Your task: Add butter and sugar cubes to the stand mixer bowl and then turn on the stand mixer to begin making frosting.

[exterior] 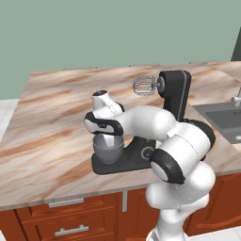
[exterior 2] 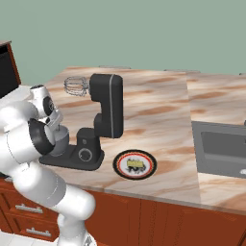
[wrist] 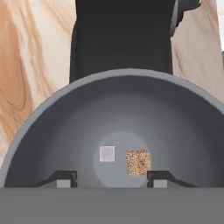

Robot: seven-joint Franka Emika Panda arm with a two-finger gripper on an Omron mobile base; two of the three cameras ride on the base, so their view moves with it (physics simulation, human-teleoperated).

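So where is your hand at this moment? my colleague asks.

My gripper (wrist: 111,178) hangs directly above the stand mixer bowl (wrist: 127,72) and looks down into it. The two fingertips (wrist: 65,179) are apart and nothing is between them, so the hand is open and empty.

And what lies in the bowl?

The sugar cubes (wrist: 107,153) lie on its bottom, close beside each other but not touching. One is pale and the other is brown and speckled. I see no butter there.

Then where is the butter?

The butter (exterior 2: 136,165) lies on the round dark plate (exterior 2: 118,163) with the red rim, on the counter. The plate is just beside the base of the stand mixer (exterior 2: 108,105), on the dial end. My hand is at the opposite end, so the butter is to my right and nearer to the front edge of the counter, with the mixer column between us.

How does it lie?

Its long side seems to run along the counter front, but it is small and I am not sure. I judge that I must go around the column and set my fingers across the short side.
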